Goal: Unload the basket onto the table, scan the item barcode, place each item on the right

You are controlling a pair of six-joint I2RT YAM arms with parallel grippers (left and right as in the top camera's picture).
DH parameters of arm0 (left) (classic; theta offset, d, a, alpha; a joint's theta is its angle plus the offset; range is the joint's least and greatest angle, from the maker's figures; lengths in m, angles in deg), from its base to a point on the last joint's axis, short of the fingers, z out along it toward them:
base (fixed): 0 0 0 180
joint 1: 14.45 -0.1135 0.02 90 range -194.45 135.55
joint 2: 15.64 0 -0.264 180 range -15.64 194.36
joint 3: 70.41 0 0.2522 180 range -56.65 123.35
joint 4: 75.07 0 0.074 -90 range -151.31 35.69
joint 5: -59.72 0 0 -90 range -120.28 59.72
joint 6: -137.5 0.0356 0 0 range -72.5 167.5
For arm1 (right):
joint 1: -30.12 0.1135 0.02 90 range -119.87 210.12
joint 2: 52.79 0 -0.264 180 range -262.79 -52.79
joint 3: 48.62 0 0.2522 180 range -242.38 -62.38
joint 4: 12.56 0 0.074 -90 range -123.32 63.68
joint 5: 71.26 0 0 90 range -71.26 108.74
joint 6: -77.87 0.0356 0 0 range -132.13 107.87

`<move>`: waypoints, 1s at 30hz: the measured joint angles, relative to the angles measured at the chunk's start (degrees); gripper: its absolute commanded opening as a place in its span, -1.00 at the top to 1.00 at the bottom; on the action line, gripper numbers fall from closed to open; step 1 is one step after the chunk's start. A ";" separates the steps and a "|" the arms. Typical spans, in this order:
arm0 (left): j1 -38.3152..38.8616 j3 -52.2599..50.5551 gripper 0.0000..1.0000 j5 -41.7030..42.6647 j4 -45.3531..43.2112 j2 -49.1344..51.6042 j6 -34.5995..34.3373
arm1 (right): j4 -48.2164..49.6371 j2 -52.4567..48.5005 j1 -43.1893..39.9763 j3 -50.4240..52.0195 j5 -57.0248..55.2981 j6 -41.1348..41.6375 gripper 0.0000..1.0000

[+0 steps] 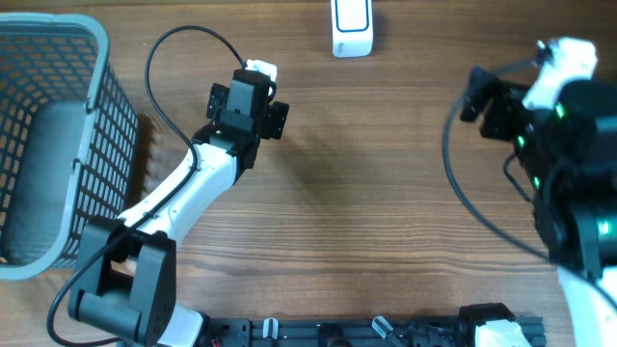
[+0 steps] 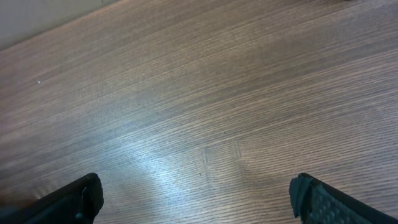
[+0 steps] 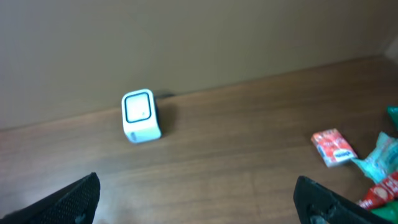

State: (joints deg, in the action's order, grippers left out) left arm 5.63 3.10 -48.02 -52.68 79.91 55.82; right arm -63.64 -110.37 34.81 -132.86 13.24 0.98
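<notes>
The white barcode scanner [image 1: 352,29] stands at the table's far edge; in the right wrist view the scanner [image 3: 141,116] faces me with its blue-rimmed window. A small red packet [image 3: 334,147] lies on the table to the right, with teal and red packets [image 3: 380,163] at the frame's edge beside it. My right gripper [image 3: 196,193] is open and empty, well short of both scanner and packets. My left gripper [image 2: 196,193] is open over bare wood with nothing between its fingers. In the overhead view the left gripper [image 1: 249,96] is left of the scanner and the right gripper [image 1: 492,101] is to its right.
A grey plastic basket [image 1: 92,106] stands at the table's left edge, close to the left arm's base. Black cables loop over the wooden table [image 1: 366,202] by both arms. A wall rises behind the scanner.
</notes>
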 measured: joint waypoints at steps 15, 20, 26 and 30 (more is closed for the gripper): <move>0.00 0.00 -1.00 0.00 0.02 0.00 0.00 | 26.60 36.09 -10.54 39.60 12.52 0.63 -0.99; 0.00 0.00 -1.00 0.00 -0.02 0.00 -0.02 | 27.23 44.98 -14.32 46.64 13.73 4.50 -1.00; 0.00 0.00 -1.00 0.00 0.00 0.00 -0.02 | 27.52 50.12 -15.65 50.38 14.08 6.80 -1.00; 0.00 0.00 -1.00 0.00 0.00 0.00 0.00 | 27.58 52.72 -15.67 52.33 14.08 7.15 -0.99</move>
State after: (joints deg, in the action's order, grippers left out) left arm 5.63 3.10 -48.02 -52.68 79.91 55.82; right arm -36.05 -57.65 19.14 -80.53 27.32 8.12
